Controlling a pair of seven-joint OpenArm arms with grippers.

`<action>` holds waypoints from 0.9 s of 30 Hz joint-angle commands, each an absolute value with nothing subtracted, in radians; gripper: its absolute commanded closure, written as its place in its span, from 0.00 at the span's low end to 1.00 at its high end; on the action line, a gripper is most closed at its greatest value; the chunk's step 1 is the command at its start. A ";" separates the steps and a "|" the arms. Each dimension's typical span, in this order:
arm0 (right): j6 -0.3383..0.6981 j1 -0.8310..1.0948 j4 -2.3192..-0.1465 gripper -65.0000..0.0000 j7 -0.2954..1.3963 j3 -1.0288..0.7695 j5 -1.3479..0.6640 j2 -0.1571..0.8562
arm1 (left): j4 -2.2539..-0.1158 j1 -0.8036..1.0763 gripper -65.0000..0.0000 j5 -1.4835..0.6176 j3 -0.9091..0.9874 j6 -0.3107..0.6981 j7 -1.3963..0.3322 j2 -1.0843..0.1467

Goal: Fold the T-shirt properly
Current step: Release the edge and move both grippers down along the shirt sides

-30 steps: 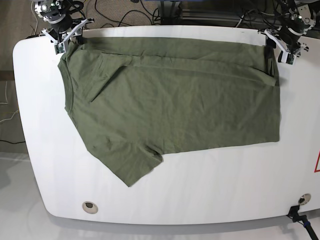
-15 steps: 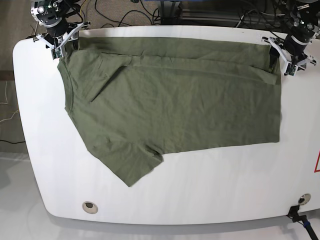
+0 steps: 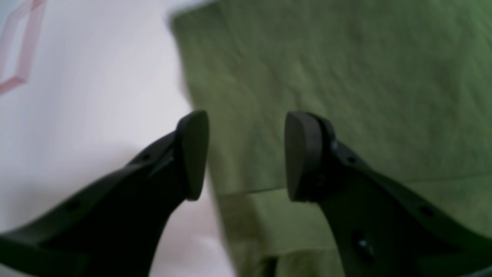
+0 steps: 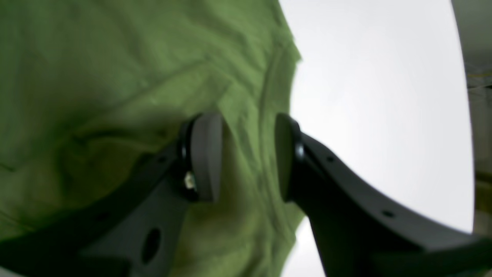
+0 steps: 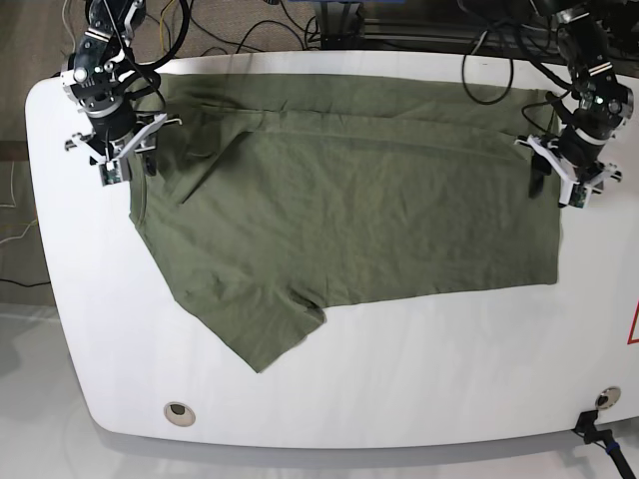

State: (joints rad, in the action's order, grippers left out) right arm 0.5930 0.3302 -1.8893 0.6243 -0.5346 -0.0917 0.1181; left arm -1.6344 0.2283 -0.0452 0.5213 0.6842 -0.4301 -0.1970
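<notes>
The olive-green T-shirt (image 5: 349, 200) lies spread on the white table (image 5: 449, 379), with a folded strip along its far edge and one sleeve pointing toward the front. My left gripper (image 5: 557, 190) hovers open over the shirt's right edge. In the left wrist view its fingers (image 3: 192, 154) straddle the edge of the T-shirt (image 3: 346, 77) with a wide gap (image 3: 246, 154). My right gripper (image 5: 125, 170) is open over the left, collar-side edge. In the right wrist view the T-shirt's (image 4: 115, 57) seam runs under the gap (image 4: 248, 154) between the pads (image 4: 205, 157).
Cables and equipment lie behind the table's far edge (image 5: 329, 20). A round grommet (image 5: 180, 411) sits near the front left. A black clamp (image 5: 599, 429) is at the front right corner. A red mark (image 5: 633, 324) is on the right side of the table, seen also as the red mark (image 3: 23, 46) in the left wrist view.
Both grippers have moved from the shirt's far corners toward the front, along its side edges. The far fold stays where it lay.
</notes>
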 commanded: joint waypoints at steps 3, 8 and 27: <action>0.591 0.255 -1.883 0.64 0.599 -0.499 -0.067 0.145 | -1.580 0.137 0.54 -0.065 0.522 0.680 -0.400 -0.213; 0.595 0.133 -1.764 0.64 0.599 -0.460 -0.053 0.150 | -1.498 0.041 0.54 -0.064 0.522 0.679 -0.400 -0.217; 0.596 -0.314 -1.210 0.64 0.558 -0.412 -0.054 0.248 | -1.096 -0.240 0.54 -0.065 0.567 0.680 -0.392 -0.349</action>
State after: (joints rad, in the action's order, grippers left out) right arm 0.5949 -0.2836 -1.2133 0.5987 -0.4118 -0.0372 0.2314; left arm -1.0813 -0.2150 -0.0460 0.5659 0.6739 -0.4198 -0.3302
